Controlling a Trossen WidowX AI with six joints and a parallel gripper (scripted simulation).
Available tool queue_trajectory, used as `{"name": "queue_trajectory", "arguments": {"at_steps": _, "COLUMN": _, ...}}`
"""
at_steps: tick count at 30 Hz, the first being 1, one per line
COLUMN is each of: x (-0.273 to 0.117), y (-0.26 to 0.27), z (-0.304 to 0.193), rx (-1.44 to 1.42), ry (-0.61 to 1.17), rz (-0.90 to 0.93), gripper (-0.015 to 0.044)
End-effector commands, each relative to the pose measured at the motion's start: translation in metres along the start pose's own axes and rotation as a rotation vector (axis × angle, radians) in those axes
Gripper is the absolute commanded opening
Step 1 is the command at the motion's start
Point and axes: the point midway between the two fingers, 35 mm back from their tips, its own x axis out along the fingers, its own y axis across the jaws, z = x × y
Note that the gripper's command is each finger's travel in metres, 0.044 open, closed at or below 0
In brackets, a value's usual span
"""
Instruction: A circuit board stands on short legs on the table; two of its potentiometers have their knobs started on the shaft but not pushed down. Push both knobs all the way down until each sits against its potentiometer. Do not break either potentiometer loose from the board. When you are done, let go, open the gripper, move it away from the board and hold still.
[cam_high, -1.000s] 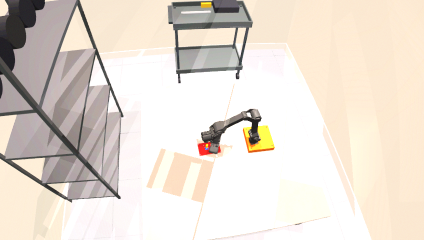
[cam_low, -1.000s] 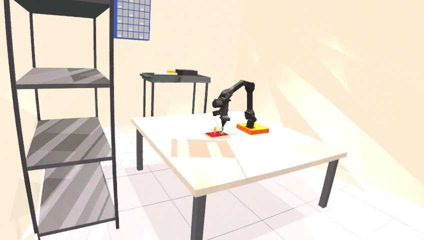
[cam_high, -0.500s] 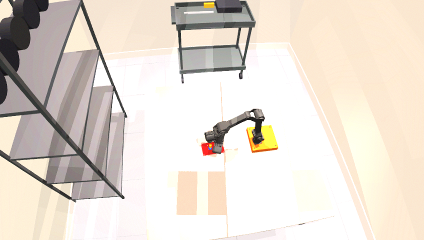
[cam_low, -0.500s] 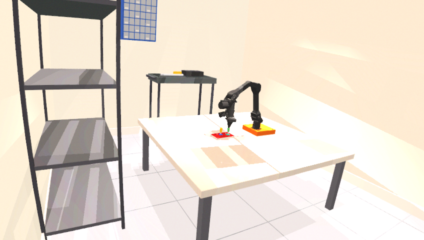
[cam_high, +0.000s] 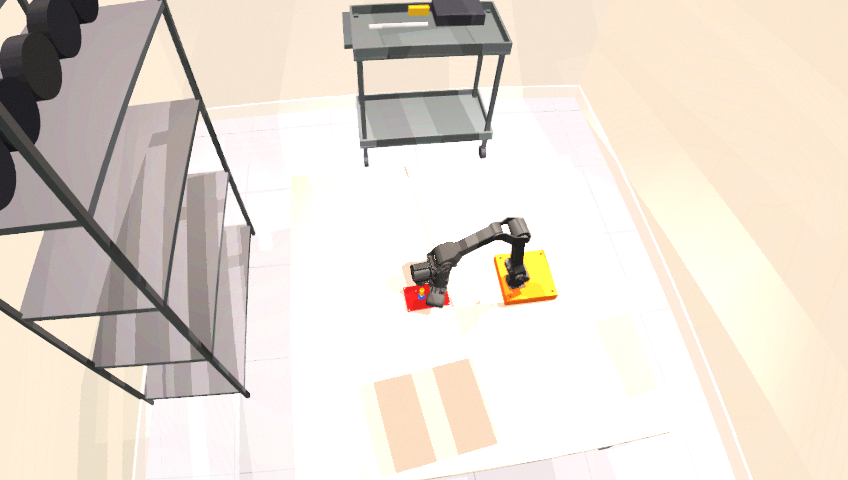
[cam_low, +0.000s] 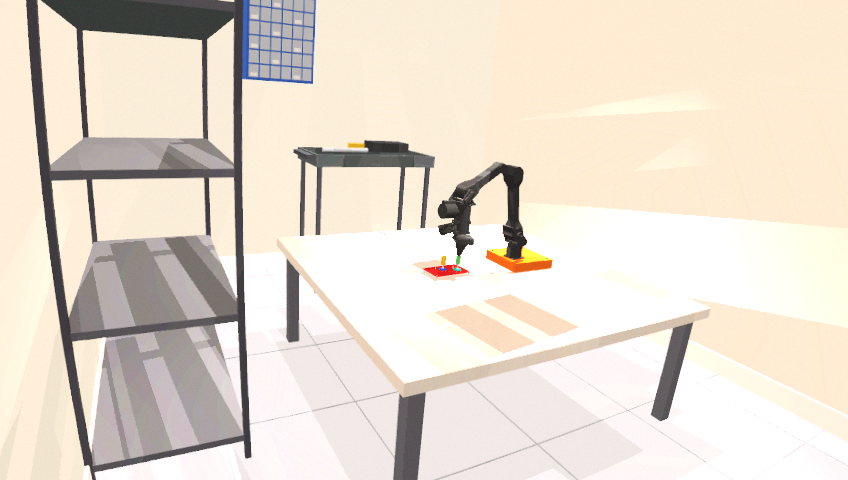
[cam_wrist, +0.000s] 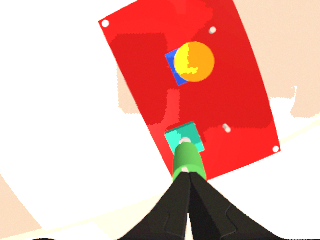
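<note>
The red circuit board (cam_high: 410, 304) (cam_low: 439, 273) (cam_wrist: 235, 85) lies on the table. An orange knob (cam_high: 421, 290) (cam_low: 443, 260) (cam_wrist: 200, 61) stands high above its blue potentiometer (cam_low: 442, 268) (cam_wrist: 172, 62), with a gap between them. A green knob (cam_low: 458, 260) (cam_wrist: 188, 157) stands above the teal potentiometer (cam_low: 457, 269) (cam_wrist: 195, 131); a bit of pale shaft shows between them. My gripper (cam_low: 460, 255) (cam_wrist: 187, 179) is shut and empty, its tips at or just above the green knob's top; contact cannot be told. In the top view the arm hides the green knob.
The arm's yellow-orange base block (cam_high: 538, 276) (cam_low: 523, 263) is right of the board. Small pale pins (cam_wrist: 212, 30) (cam_wrist: 226, 128) stand on the board beside the potentiometers. A grey cart (cam_high: 428, 50) stands behind the table, and a shelf rack (cam_low: 145, 330) at the left.
</note>
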Motion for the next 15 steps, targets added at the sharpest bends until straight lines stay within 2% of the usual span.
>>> {"name": "queue_trajectory", "arguments": {"at_steps": 1, "x": 0.0033, "y": -0.0007, "z": -0.0001, "rx": -0.003, "ry": -0.001, "rz": -0.004, "gripper": 0.0}}
{"name": "queue_trajectory", "arguments": {"at_steps": 15, "x": 0.0084, "y": -0.0007, "z": -0.0001, "rx": -0.003, "ry": -0.001, "rz": -0.004, "gripper": 0.0}}
